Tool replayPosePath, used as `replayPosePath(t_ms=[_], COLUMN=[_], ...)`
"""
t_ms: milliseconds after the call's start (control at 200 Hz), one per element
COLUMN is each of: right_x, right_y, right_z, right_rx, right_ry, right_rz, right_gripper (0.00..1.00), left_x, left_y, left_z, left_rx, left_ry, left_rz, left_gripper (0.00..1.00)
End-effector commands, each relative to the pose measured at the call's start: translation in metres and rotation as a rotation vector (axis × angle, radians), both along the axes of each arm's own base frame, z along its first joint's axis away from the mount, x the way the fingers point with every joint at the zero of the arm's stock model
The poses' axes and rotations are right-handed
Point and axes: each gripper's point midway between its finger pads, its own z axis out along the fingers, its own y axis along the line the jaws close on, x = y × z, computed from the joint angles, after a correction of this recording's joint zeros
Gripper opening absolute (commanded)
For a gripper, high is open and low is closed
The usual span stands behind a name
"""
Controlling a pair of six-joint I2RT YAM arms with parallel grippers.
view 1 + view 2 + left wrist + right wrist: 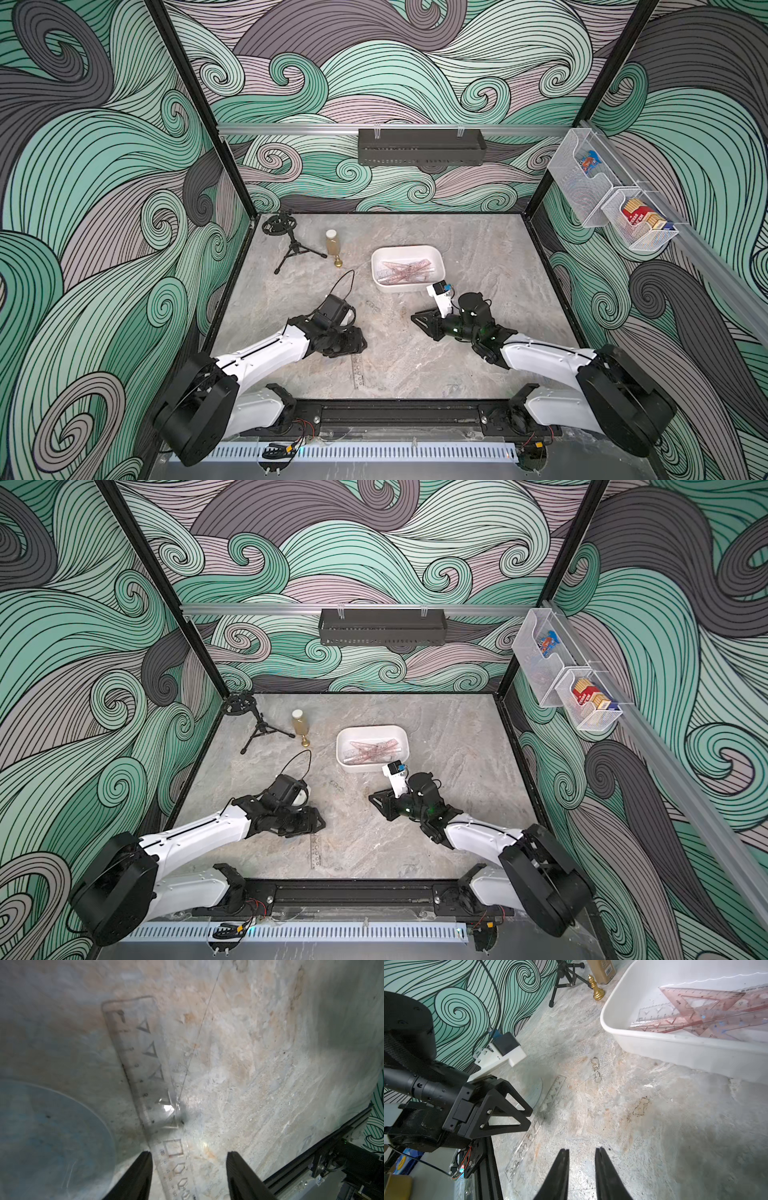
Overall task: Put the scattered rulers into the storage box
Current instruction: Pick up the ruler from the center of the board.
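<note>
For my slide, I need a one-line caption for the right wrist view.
Left gripper open over a clear ruler on the table; pinkish rulers already lie in the white storage box.

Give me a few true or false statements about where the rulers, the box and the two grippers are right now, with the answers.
1. Several rulers lie in the box. True.
2. A clear ruler lies on the table. True.
3. The left gripper is shut. False: its jaws stand open over the clear ruler.
4. The right gripper holds a ruler. False: it is empty, with its jaws a little apart.
5. The bottle lies in the box. False: it stands on the table beside the tripod.
</note>
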Motion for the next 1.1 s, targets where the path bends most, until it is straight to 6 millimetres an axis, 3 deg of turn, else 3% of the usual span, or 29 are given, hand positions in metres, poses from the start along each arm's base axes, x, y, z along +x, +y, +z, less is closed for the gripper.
replayPosePath(t_ms=[0, 200, 490, 770, 891, 1096], right_x=[-0.005, -0.007, -0.010, -0.017, -0.029, -0.042], right_y=[0.005, 0.007, 0.009, 0.011, 0.024, 0.033], right_z=[0.004, 0.003, -0.003, -0.017, -0.026, -0.049], right_rx=[0.040, 0.048, 0.051, 0.070, 0.079, 0.051], right_ry=[0.004, 0.014, 0.033, 0.097, 0.148, 0.229], right_rz=[0.012, 0.018, 0.026, 0.035, 0.085, 0.116], right_gripper=[0.27, 0.28, 0.29, 0.26, 0.22, 0.23], left_x=[0.003, 0.002, -0.003, 0.000, -0.002, -0.028], left_y=[-0.008, -0.007, -0.029, -0.046, -0.045, -0.053], left_z=[0.005, -0.005, -0.019, -0.019, -0.017, -0.028], left_rx=[-0.008, 0.078, 0.062, 0.009, 0.003, -0.088], left_ry=[-0.020, -0.031, -0.001, 0.014, 0.022, 0.118], left_rz=[0.015, 0.005, -0.044, -0.055, -0.050, -0.099], left_gripper=[0.62, 0.66, 0.67, 0.53, 0.49, 0.44])
